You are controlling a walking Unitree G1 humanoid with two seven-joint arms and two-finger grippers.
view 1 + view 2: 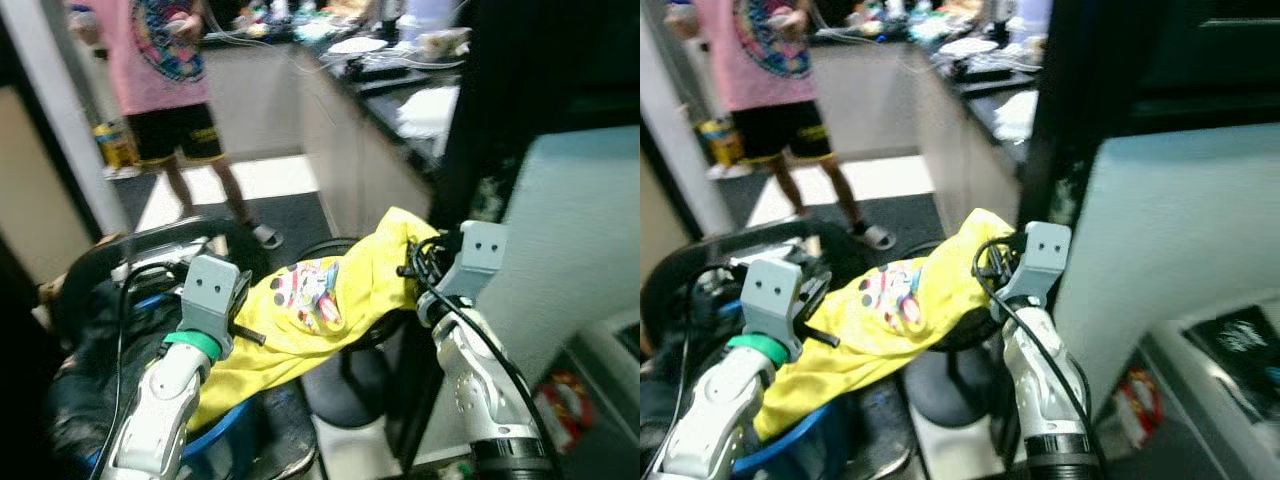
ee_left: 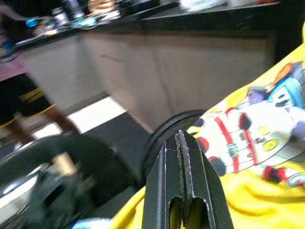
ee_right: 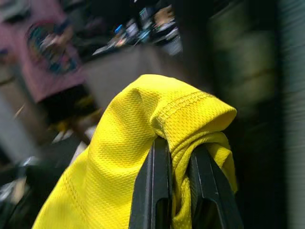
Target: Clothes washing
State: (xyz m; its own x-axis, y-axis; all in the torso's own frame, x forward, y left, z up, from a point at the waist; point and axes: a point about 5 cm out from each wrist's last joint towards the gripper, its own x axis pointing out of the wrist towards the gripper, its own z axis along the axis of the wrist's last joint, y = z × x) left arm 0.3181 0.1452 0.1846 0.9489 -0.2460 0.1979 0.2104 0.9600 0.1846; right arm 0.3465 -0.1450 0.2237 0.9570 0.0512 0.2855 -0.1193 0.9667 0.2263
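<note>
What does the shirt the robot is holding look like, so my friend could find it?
Look in front of the robot, between its two silver arms. The right gripper pinches one bunched end of the shirt, which drapes down toward the blue basket. It is bright yellow with a cartoon print, unlike the dark things around it.

The yellow shirt (image 1: 330,300) hangs stretched between the two arms, blocking the space straight ahead of them. On the robot's right a pale appliance wall (image 1: 580,260) stands close beside the right gripper (image 3: 177,157), leaving little room that way. On the left, a dark basket (image 1: 90,300) crowds the left gripper (image 2: 182,157). A cluttered desk (image 1: 400,90) runs along the right farther off. Open floor (image 1: 270,180) lies ahead, where a person (image 1: 165,80) stands, though blur makes the gaps hard to judge.
</note>
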